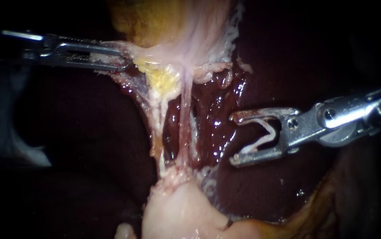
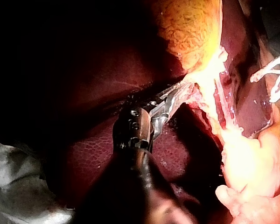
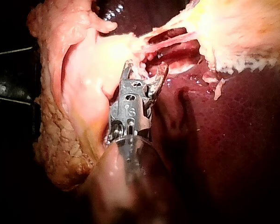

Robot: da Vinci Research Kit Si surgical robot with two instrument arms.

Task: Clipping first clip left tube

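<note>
Two thin tubes run down from the gallbladder [image 1: 181, 31] to a pale tissue lump [image 1: 177, 212]. The left tube [image 1: 157, 119] is whitish with yellow fat; the right tube [image 1: 184, 124] is pink. My left instrument [image 1: 122, 63] is shut on the tissue at the gallbladder's lower edge and holds it toward the left; in its wrist view the left instrument [image 2: 177, 93] grips the same fold. My right instrument [image 1: 235, 138] stands to the right of both tubes, touching neither. Its jaws stand wide apart and hold an open white clip [image 1: 261, 136]. From the right wrist, the right instrument [image 3: 144, 71] points at the tubes.
Dark red, wet liver [image 1: 219, 115] lies behind and between the tubes. Yellowish tissue [image 1: 314, 217] borders the lower right. A bulky pale, fatty flap [image 3: 60, 107] lies close beside the right instrument's shaft.
</note>
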